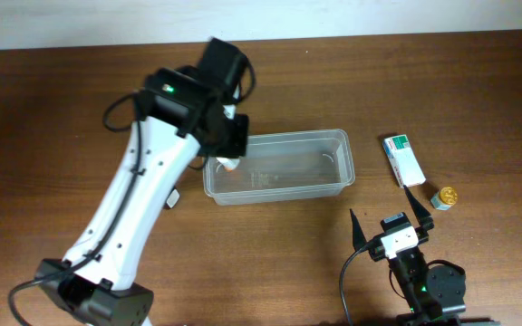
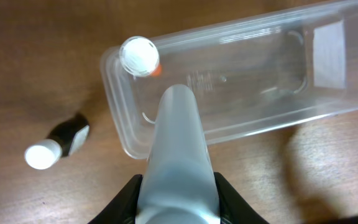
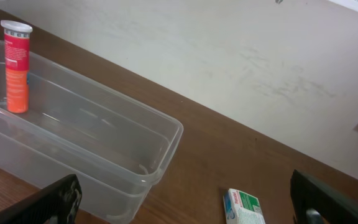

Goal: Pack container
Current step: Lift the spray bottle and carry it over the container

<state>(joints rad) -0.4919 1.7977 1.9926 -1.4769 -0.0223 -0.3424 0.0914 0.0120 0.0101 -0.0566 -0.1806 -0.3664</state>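
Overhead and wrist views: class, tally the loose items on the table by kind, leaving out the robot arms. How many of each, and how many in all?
clear tub: 1
orange tube, standing in the tub: 1
small bottles, one dark, one gold-capped: 2
white-and-green carton: 1
Total: 5

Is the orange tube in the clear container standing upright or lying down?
Upright. In the right wrist view the orange tube stands on its base in a corner of the container, white cap on top.
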